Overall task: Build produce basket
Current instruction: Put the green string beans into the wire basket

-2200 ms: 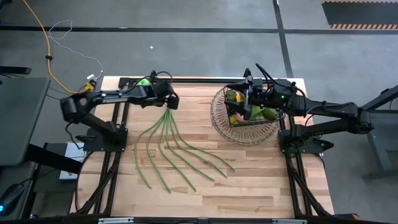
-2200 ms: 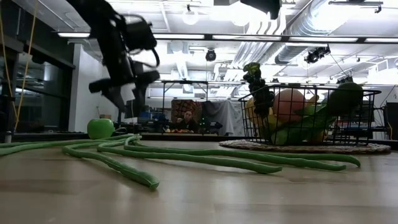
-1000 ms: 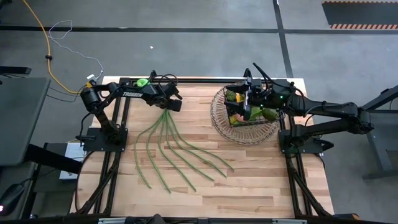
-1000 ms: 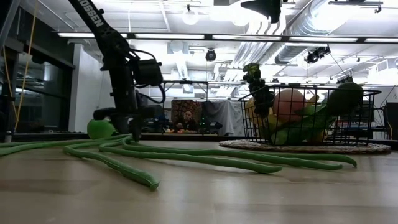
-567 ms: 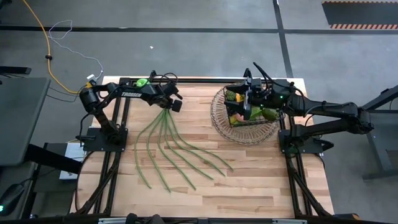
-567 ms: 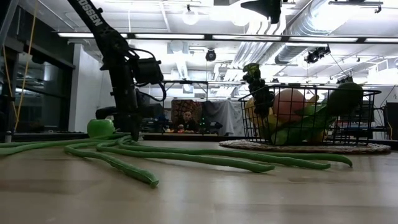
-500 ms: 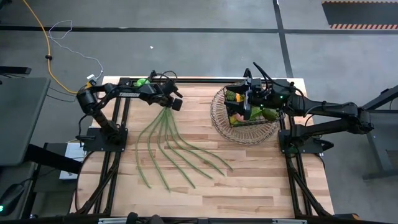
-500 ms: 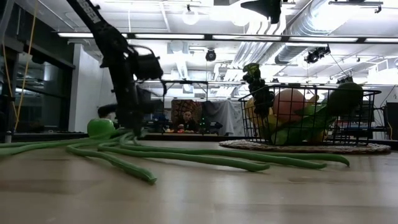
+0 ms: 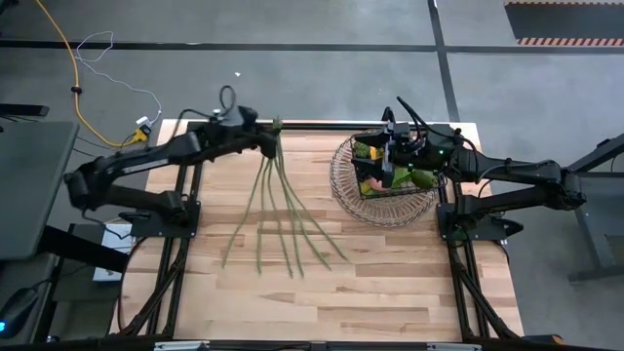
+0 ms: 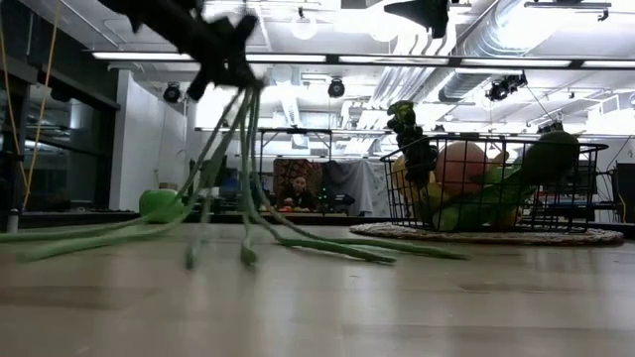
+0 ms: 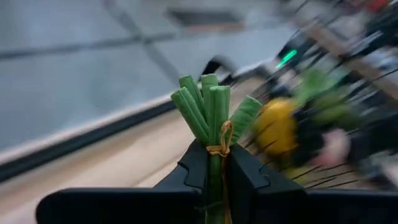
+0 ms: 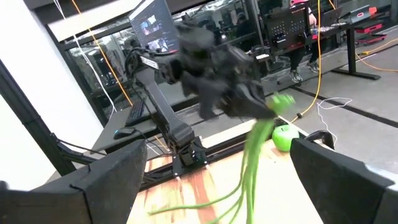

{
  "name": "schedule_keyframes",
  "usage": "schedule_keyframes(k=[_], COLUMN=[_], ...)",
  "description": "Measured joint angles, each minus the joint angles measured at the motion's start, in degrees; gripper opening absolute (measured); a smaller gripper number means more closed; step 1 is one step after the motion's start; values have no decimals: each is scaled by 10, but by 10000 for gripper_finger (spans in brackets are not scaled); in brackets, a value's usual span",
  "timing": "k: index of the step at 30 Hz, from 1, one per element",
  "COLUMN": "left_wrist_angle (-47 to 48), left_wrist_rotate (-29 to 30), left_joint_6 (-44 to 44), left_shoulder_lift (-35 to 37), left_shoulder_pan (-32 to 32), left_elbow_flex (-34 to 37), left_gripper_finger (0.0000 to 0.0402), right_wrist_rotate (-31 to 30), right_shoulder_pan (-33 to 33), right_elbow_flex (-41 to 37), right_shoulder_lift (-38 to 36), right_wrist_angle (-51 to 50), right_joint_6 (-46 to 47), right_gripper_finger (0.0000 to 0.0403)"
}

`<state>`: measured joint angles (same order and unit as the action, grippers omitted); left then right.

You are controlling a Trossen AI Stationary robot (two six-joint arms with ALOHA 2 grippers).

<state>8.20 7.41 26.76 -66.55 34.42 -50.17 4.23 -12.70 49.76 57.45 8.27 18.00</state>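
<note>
While the long green beans [image 9: 278,200] are gripped at their tied end by the left hand [image 11: 214,163] near the high view's upper centre, their trailing tips could be snagged on the basket [image 9: 349,190] rim. The right hand [image 9: 398,166], fingers spread, is held over the basket.

The left gripper [image 12: 264,102] lifts the long green beans [image 12: 249,158] above the table, a green apple [image 12: 283,138] beside them.

Motion-blurred left hand [image 10: 223,50] and long green beans [image 10: 238,188]; basket [image 11: 311,124] a blur.
</note>
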Motion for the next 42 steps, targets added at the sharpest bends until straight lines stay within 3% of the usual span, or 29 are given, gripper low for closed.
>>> schedule_keyframes(k=[6,11,21,29,42], left_wrist_angle=[-102,-91,-62,-62,-84], left_wrist_rotate=[-16,22,44,44,41], left_joint_6=[0,-35,-125,-155,-188], left_shoulder_lift=[67,69,-6,-66,-135], left_shoulder_pan=[-54,-101,-146,-179,-197], left_elbow_flex=[-2,-64,-220,-314,-405], left_gripper_finger=[18,18,19,19,19], right_wrist_rotate=[0,0,-6,-120,-122], right_shoulder_pan=[0,0,34,77,80], right_elbow_flex=[0,0,0,0,0], right_shoulder_lift=[0,1,71,146,238], right_wrist_angle=[0,1,68,141,286], right_joint_6=[-5,-19,-27,-50,-31], right_gripper_finger=[385,385,385,385,385])
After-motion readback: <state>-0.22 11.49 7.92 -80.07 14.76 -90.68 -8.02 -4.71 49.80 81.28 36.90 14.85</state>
